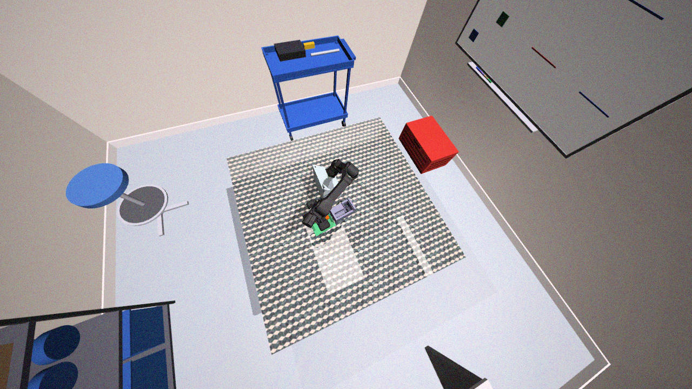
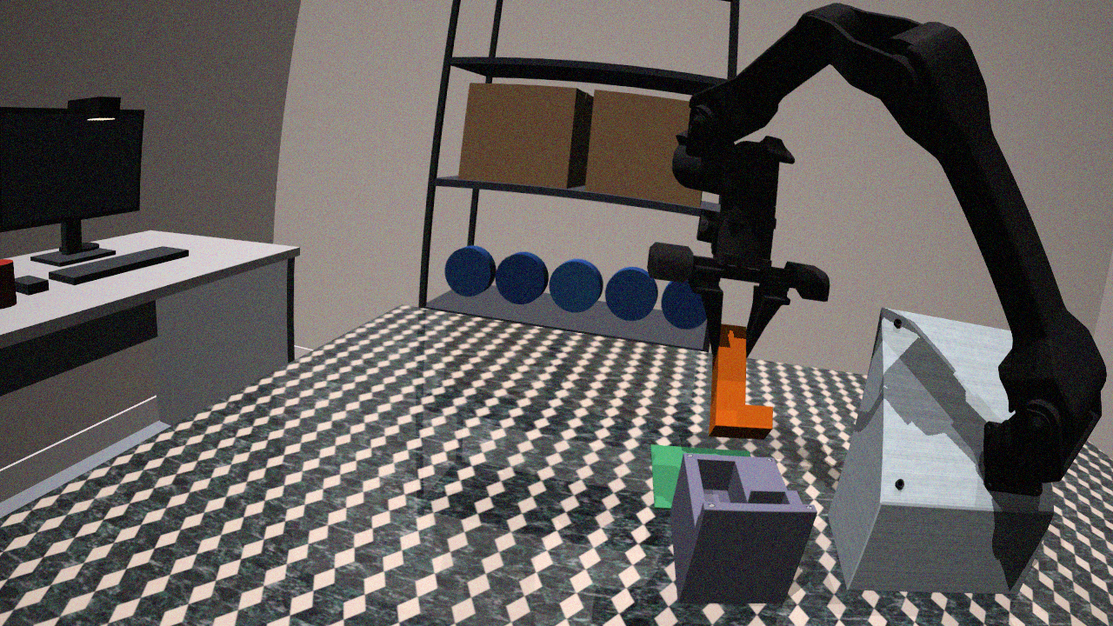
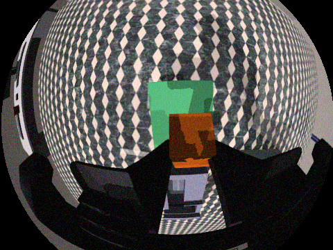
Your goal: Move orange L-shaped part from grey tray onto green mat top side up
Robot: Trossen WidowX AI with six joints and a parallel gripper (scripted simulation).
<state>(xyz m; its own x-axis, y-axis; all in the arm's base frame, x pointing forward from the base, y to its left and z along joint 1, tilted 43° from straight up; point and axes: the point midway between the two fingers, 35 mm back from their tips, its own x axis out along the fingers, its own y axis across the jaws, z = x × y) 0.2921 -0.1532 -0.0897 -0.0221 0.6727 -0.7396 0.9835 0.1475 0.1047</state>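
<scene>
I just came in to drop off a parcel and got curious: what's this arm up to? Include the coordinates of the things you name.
The arm's end effector (image 2: pixel 729 342) (image 3: pixel 189 143) is shut on an orange L-shaped part (image 2: pixel 729 381) (image 3: pixel 192 137), holding it in the air. The part is out of the grey tray (image 1: pixel 349 205) (image 2: pixel 739 552) (image 3: pixel 195 187). It still has to be laid flat on the green mat (image 1: pixel 318 232) (image 2: pixel 665 475) (image 3: pixel 170 97) and released.

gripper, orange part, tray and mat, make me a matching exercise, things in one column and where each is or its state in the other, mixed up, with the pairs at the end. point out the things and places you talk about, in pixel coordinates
1. gripper (image 2: pixel 731 342) (image 3: pixel 189 143)
2. orange part (image 1: pixel 327 217) (image 2: pixel 729 385) (image 3: pixel 192 135)
3. tray (image 1: pixel 344 210) (image 2: pixel 739 556) (image 3: pixel 195 187)
4. mat (image 1: pixel 318 231) (image 2: pixel 663 475) (image 3: pixel 170 97)

A. green, beside the tray
B. shut on the orange part
C. grey-purple, with its pocket vacant
D. held up in the air, clear of the pocket

Pairs: 1-B, 2-D, 3-C, 4-A
</scene>
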